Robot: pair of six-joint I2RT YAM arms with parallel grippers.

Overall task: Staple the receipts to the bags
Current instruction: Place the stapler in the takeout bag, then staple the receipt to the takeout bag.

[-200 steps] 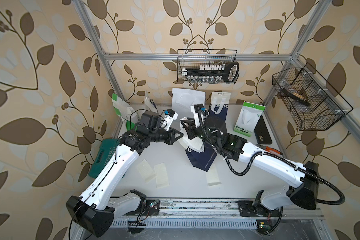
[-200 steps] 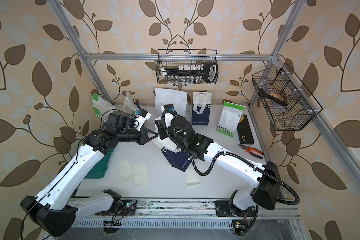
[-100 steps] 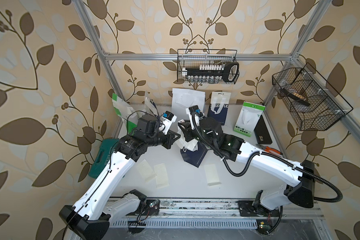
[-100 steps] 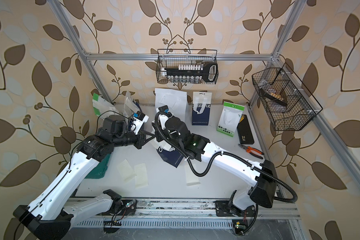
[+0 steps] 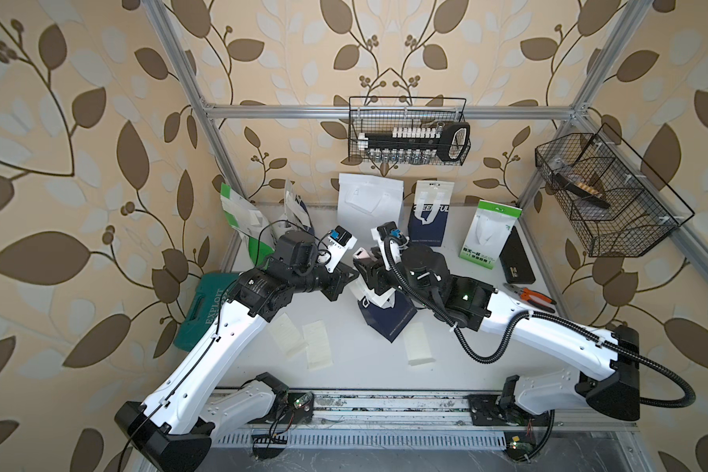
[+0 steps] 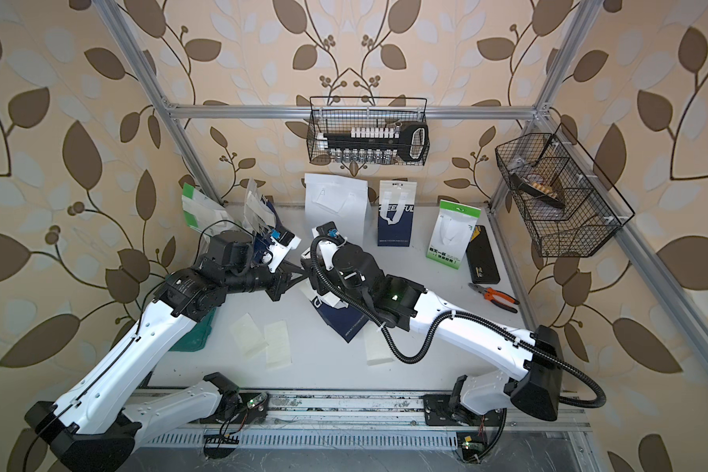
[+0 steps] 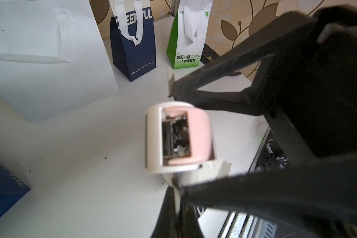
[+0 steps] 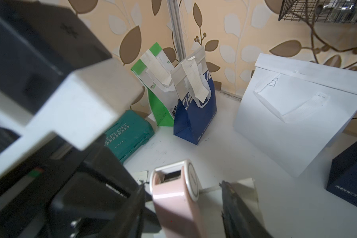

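White tabletop (image 5: 364,361): right hand (image 8: 181,184) now wider around pink stapler (image 8: 173,203).

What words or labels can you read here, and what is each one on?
"EXPLOIT": teal case.
"CHEERFUL": standing navy bag, handle covering part.
"每天一杯", then bracketed "快樂起飛", last characters unsure: green-and-white bag beside it.
"COOL TE": corner green-and-white bag, rest hidden.
"CH" and "UL": blue bag, middle behind its receipt.
Too small or faint: receipt print, navy bag's bottom line, black case marking.
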